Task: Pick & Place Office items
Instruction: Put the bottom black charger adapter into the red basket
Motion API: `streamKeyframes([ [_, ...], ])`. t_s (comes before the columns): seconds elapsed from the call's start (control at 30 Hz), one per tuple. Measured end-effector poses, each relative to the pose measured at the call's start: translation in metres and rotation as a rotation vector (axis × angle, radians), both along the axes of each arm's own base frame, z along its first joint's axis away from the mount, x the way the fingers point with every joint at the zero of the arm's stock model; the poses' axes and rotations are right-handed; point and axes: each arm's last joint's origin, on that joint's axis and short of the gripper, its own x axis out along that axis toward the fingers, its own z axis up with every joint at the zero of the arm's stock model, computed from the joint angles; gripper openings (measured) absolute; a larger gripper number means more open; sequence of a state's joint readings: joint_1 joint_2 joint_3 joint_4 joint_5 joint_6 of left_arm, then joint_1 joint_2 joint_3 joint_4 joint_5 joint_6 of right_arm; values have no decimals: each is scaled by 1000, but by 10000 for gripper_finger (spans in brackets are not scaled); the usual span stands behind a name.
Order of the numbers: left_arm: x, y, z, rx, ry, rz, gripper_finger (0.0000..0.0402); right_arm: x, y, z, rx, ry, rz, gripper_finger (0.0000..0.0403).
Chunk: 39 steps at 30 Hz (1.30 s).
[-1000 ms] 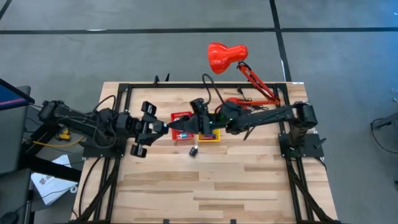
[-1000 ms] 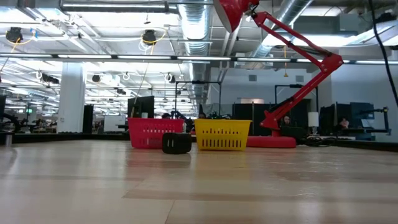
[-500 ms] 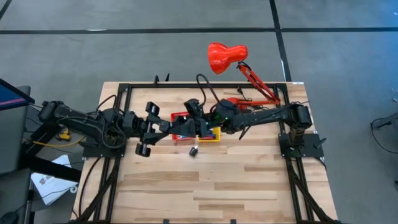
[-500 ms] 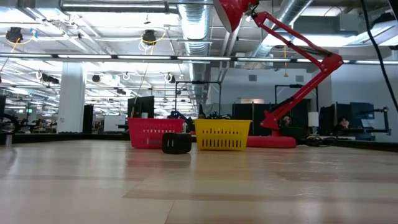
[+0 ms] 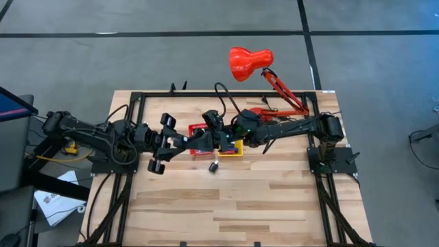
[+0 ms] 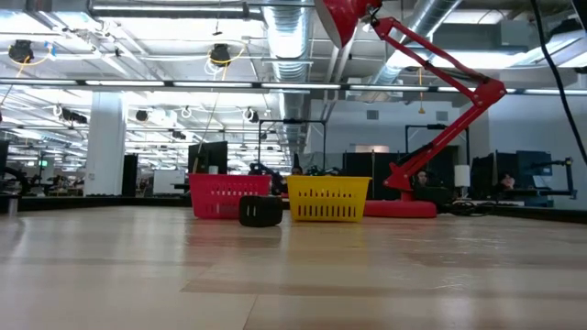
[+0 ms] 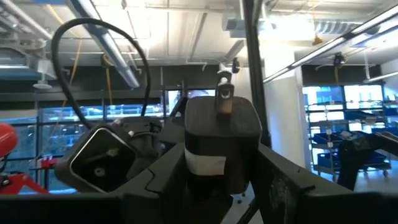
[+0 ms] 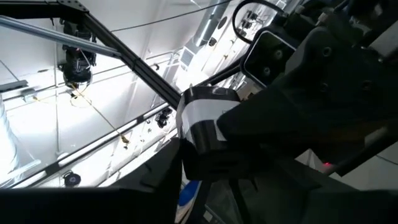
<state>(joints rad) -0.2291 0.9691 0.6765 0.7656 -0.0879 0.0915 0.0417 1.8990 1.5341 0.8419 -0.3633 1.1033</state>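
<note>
Left tool (image 7: 217, 186) around black plug block (image 7: 222, 134).

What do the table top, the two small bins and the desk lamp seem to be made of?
Table top: light wood, butcher-block style, with visible plank seams and a slight sheen. Red bin and yellow bin: probably moulded plastic, with slotted lattice walls. Desk lamp: glossy red, painted metal or plastic; unclear which.

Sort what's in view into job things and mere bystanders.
Job:
- black block with white band, between the left gripper's jaws
- right gripper, meeting it above the bins
- small black piece on the table
- red bin, yellow bin

Lying about:
- red desk lamp
</note>
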Motion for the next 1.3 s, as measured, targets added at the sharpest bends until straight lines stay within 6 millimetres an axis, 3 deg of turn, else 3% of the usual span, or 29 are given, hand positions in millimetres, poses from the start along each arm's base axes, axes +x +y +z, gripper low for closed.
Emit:
streamKeyframes([
  [0.13, 0, -1, 1, 20, -11, -33, 147, 0, -2, 0, 0, 0, 5, 147],
  [0.33, 0, -1, 0, 13, -4, -31, 149, 0, -2, 0, 5, 4, 9, 168],
  [0.67, 1, -1, -3, 17, 13, -29, 188, -3, -1, 6, -6, -30, 30, 137],
  [0.8, 1, -2, -3, 17, 20, -33, 216, -3, -1, 6, -6, -29, 29, 140],
  [1.07, -6, -1, -9, -19, 157, -68, 310, -2, -4, 3, -9, 5, 60, 139],
  [1.3, -20, 3, -12, -92, 264, -99, 344, 6, -4, -19, 8, 265, 90, 140],
])
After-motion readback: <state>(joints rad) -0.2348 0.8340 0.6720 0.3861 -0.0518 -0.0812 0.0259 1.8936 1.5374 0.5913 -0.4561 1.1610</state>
